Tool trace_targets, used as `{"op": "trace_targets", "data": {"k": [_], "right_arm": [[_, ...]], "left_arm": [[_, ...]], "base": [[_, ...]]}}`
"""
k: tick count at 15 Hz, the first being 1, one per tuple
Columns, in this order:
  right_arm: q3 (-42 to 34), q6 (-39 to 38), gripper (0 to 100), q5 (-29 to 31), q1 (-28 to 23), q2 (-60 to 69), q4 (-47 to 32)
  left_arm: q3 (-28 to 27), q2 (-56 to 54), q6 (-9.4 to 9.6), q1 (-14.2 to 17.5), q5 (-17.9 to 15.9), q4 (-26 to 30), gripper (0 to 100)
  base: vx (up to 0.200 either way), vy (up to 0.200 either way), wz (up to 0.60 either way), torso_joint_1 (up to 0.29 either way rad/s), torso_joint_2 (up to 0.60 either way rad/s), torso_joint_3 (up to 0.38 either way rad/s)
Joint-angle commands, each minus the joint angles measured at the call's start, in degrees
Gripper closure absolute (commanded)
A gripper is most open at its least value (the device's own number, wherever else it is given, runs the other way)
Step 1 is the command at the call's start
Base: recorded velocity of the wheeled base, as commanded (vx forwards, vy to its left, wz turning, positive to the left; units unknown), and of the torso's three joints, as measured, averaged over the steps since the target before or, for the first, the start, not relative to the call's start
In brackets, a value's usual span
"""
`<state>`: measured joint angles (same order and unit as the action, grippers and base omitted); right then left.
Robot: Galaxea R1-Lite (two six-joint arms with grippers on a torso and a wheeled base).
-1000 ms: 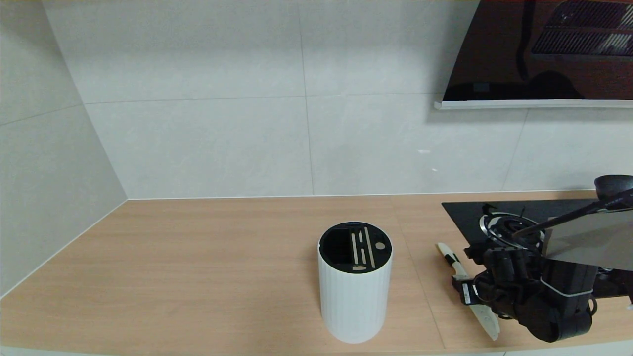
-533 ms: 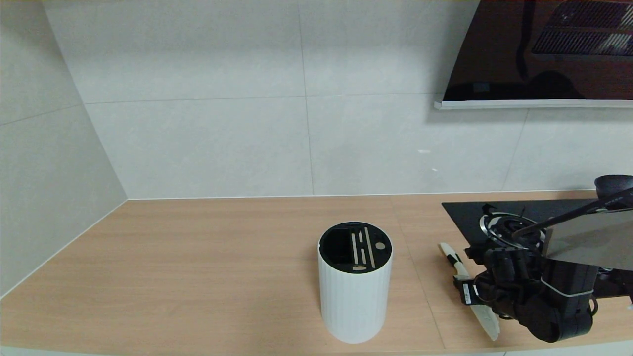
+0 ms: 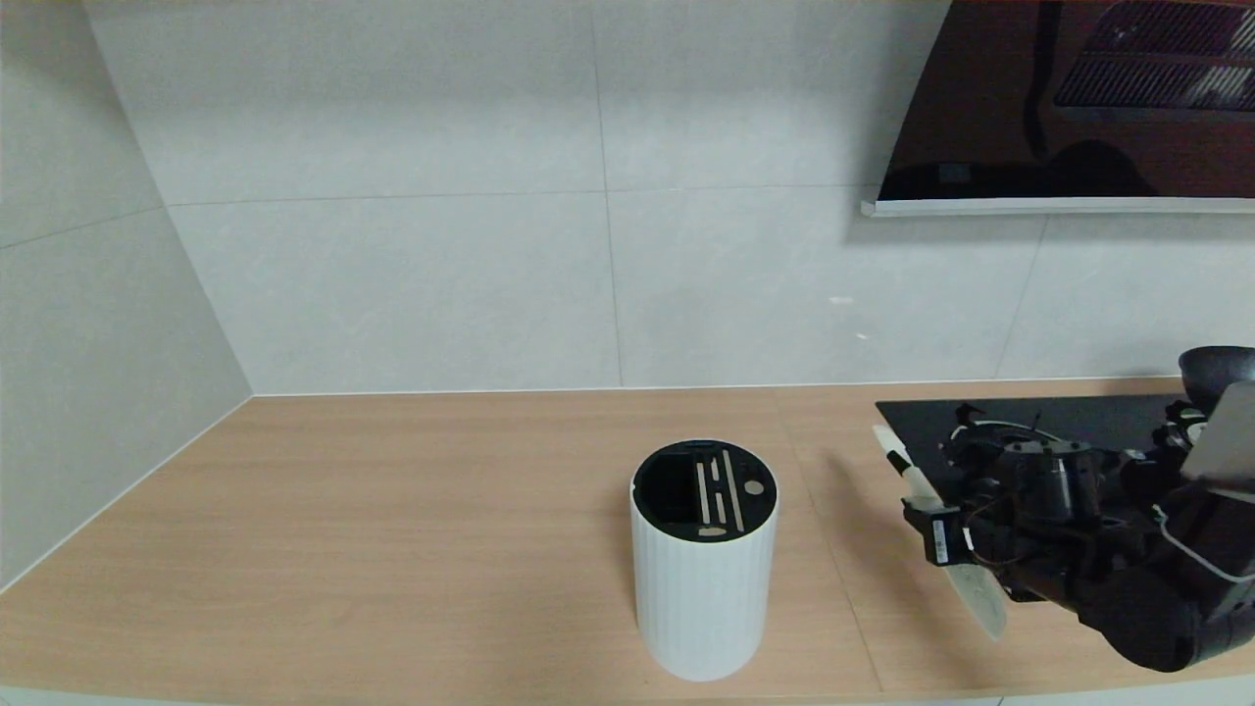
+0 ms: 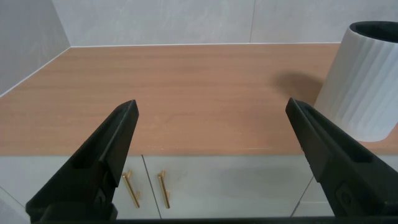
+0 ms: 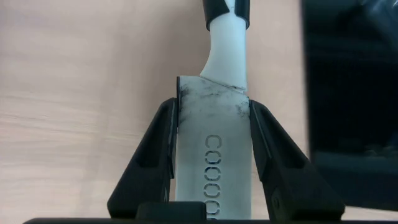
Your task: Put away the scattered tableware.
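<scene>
right of the white knife holder, and well apart from it, the right gripper is clenching a knife by the flat of its pale blade, one black finger pressing on each edge. the knife's cream handle, with its black band, is pointing toward the tiled wall and leaning to the holder's side of the counter, while the blade tip is pointing toward the counter's front edge. a soft shadow is falling on the wooden counter between the knife and the holder. whether the blade tip is touching the wood cannot be told.

the holder is standing upright near the counter's front edge, its black top showing a square well and several narrow slots.

left of the holder, off the front edge of the counter, the left gripper is hanging released, its two dark fingers spread wide with nothing between them. below it, two cabinet doors with slim gold handles are showing under the counter edge.

beyond the knife, farther right of the holder, a black cooktop is lying flush in the counter, and a dark range hood is hanging on the wall above it.
</scene>
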<state>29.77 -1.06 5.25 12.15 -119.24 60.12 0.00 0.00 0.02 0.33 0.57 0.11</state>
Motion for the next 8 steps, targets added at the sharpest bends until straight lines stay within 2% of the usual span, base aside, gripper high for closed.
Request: {"op": "trace_targets", "data": {"k": [1,2,3,4,5,6,8], "right_arm": [[-1.1,-0.4,100,0.0,3.7,14.5,-4.0],[-0.3,-0.4,100,0.0,5.3,18.6,-7.3],[1.4,-0.4,100,0.0,6.9,21.9,-10.4],[4.3,-0.4,100,0.1,9.4,25.5,-14.9],[7.9,-0.4,100,0.7,12.1,28.5,-19.5],[10.0,-0.4,100,1.2,13.6,29.9,-22.5],[16.1,-1.0,100,1.5,18.7,32.0,-29.4]], "left_arm": [[-0.4,0.0,-0.02,0.0,-0.1,-0.2,0],[-4.3,0.4,-0.11,-0.2,-1.9,0.6,0],[-9.8,3.1,-0.20,-1.3,-5.9,3.4,0],[-18.2,9.4,-0.20,-3.2,-11.8,8.7,0],[-25.4,16.1,-0.20,-4.2,-16.3,12.7,0],[-29.1,20.8,-0.11,-4.6,-19.0,14.1,0],[-39.5,36.1,-0.02,-4.7,-27.4,14.2,0]], "base": [[0.000,0.000,0.00,0.000,0.00,0.000],[0.000,0.000,0.00,0.000,0.00,0.000],[0.000,0.000,0.00,0.000,0.00,0.000],[0.000,0.000,0.00,0.000,0.00,0.000],[0.000,0.000,0.00,0.000,0.00,0.000],[0.000,0.000,0.00,0.000,0.00,0.000],[0.000,0.000,0.00,0.000,0.00,0.000]]}}
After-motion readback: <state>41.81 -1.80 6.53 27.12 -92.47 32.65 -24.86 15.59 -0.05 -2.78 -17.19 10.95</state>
